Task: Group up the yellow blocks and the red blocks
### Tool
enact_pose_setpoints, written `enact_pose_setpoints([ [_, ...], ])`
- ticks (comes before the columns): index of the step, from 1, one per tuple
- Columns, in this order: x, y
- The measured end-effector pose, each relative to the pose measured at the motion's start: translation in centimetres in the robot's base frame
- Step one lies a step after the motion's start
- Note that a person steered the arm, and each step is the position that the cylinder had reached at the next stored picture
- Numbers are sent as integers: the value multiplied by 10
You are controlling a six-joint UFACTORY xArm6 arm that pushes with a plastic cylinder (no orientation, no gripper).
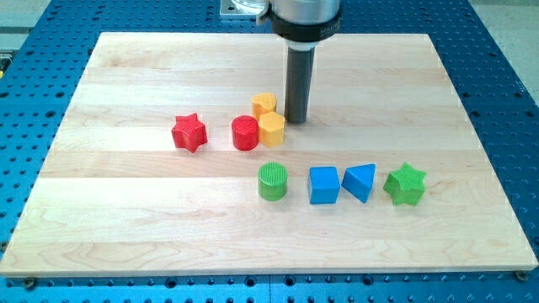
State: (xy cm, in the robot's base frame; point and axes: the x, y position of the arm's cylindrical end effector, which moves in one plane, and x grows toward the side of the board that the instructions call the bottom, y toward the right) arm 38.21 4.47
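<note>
My tip [296, 119] rests on the board just right of two yellow blocks. One yellow block [264, 104] sits behind the other yellow hexagonal block [271, 129], and they touch. A red cylinder [245, 133] touches the front yellow block on its left. A red star [189, 132] lies apart, further to the view's left. The tip stands very close to the yellow blocks; contact cannot be told.
A green cylinder [273, 182], a blue cube [323, 185], a blue triangular block [360, 182] and a green star [405, 184] form a row toward the view's bottom right. The wooden board [126, 244] lies on a blue perforated table.
</note>
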Motion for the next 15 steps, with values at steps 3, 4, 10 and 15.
enact_pose_setpoints([
  [3, 6, -68],
  [4, -29, -131],
  [10, 57, -162],
  [15, 216, -135],
])
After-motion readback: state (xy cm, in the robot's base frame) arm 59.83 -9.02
